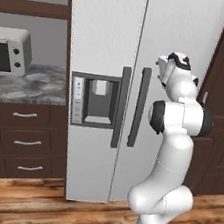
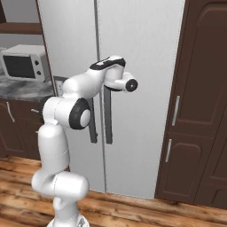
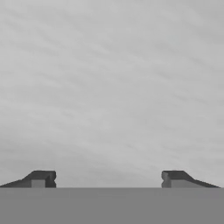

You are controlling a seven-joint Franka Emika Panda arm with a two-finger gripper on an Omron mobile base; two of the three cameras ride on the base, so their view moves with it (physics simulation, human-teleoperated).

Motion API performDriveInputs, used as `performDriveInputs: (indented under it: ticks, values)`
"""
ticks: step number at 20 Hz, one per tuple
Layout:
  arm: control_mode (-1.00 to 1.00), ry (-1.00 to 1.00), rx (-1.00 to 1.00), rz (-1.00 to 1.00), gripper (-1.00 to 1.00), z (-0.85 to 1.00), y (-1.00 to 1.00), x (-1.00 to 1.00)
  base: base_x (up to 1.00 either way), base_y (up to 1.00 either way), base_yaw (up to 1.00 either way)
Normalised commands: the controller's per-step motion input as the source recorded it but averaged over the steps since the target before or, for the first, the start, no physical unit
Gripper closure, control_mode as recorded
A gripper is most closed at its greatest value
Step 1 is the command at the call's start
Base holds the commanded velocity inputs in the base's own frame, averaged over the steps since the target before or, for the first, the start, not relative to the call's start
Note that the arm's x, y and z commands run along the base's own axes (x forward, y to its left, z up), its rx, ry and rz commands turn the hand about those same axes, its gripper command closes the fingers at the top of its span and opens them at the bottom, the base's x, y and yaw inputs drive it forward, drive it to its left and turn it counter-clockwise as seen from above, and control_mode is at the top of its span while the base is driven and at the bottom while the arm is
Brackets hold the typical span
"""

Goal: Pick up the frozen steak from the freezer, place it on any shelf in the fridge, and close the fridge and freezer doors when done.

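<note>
Left base view: we saw the tall white side-by-side unit filling the centre, both tall white doors [image 1: 143,48] shut. The narrower freezer [image 1: 103,42] door sat at centre-left with a grey dispenser recess [image 1: 95,100]; the wider fridge [image 1: 183,33] door ran to the right. Two dark grey vertical bar handles [image 1: 121,106] stood close together at mid-frame, long axes upright. The white arm's two-finger gripper [image 1: 161,70] sat at centre-right, against the fridge door just right of the handles and near their top ends. We judged the freezer handle lay further left of the gripper than the fridge one. The frozen steak was presumably behind the shut freezer door.

Right base view: the arm's wrist hid much of the handles at centre-left. A white microwave [image 2: 24,62] sat upper left on a mottled grey stone counter [image 2: 22,88]; dark brown wood cabinets [image 2: 199,111] filled the right.

Hand view: the two dark fingertips [image 3: 41,179] stood spread well apart at the bottom corners, nothing between them, facing a smooth, faintly streaked pale door panel [image 3: 112,87].
</note>
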Motion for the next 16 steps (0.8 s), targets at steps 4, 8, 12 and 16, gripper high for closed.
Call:
performDriveInputs:
  ticks: [4,8,12,16]
  values:
    - [-1.0,0.0,-0.1,-0.09,-1.0,-0.72,0.37,0.58,0.0,0.0,0.0]
    - [-1.0,0.0,-0.03,-0.06,-1.0,-0.54,0.11,0.47,0.0,0.0,0.0]
    - [-1.0,0.0,-0.01,-0.03,-1.0,-0.39,0.03,0.33,0.0,0.0,0.0]
    - [-1.0,-0.02,-0.02,-0.02,-1.0,-0.27,0.02,0.23,0.0,0.0,0.0]
